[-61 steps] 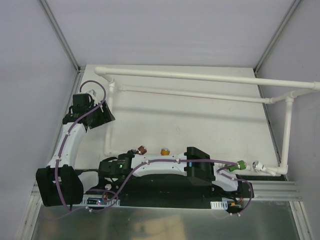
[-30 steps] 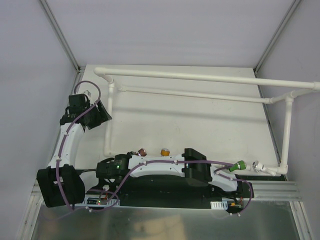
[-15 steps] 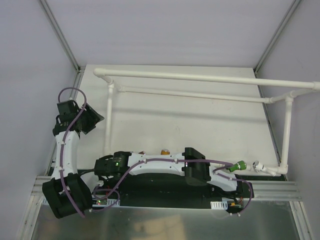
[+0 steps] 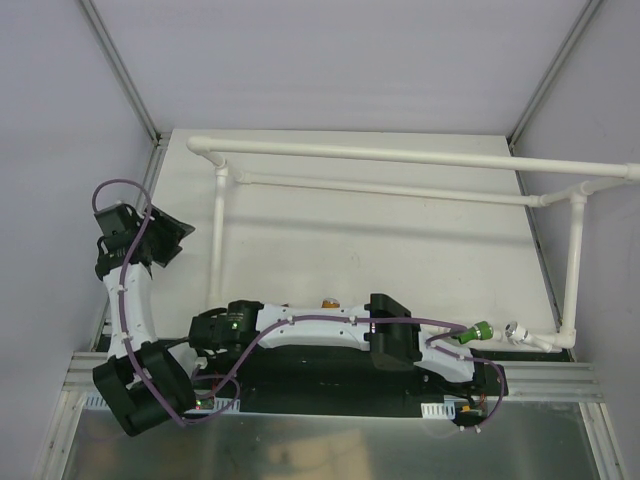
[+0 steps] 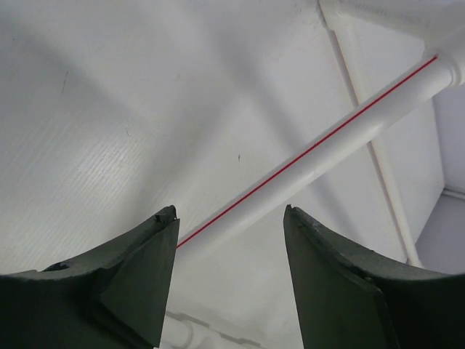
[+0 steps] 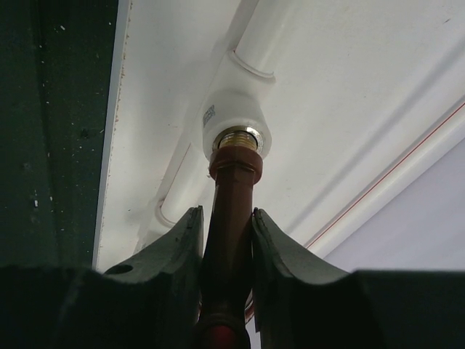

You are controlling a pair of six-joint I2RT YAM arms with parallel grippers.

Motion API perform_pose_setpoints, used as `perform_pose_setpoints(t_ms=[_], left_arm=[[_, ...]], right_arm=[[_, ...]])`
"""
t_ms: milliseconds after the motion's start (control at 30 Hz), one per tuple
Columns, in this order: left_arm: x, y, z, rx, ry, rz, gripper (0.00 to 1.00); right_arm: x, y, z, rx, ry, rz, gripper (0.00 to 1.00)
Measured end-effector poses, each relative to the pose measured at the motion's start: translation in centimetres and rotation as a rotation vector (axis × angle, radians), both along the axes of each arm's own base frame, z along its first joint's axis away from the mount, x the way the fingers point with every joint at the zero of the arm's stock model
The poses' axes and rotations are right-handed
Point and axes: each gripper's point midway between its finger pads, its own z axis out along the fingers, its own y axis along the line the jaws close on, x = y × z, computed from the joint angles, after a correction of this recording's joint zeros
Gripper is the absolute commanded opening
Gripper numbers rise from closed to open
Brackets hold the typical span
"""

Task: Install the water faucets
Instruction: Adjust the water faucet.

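Cross-threading risk if tilted: right gripper clamped on brown faucet, threads apparently at the white fitting mouth; left gripper spread, empty.

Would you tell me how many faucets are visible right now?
3: brown faucet in the right gripper at the pipe fitting; orange faucet just beyond the right arm; green faucet near right. The silvery piece beside it may be a fourth.
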Motion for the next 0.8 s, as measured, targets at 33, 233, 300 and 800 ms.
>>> perform_pose_setpoints(t_ms=[33, 233, 300, 800], left_arm=[[0.2, 0.4, 0.2, -0.019, -0.011, 0.020, 0.60], [2.1, 2.6, 0.2, -0.186, -0.054, 0.101, 0.60], [2.5, 2.8, 0.4, -0.219, -0.069, 0.104, 0.61], [2.5, 2.2, 4.3, -0.207, -0.217, 0.046, 0.74]], right_arm=[[0.0, 0.0, 0.0, 0.001, 0.001, -0.003, 0.00], [0.0, -0.1, 0.0, 0.014, 0.018, -0.027, 0.00], [0.0, -0.1, -0.1, 0.017, 0.021, -0.033, 0.00], [0.0, -0.2, 0.0, 0.050, 0.017, -0.041, 0.00]])
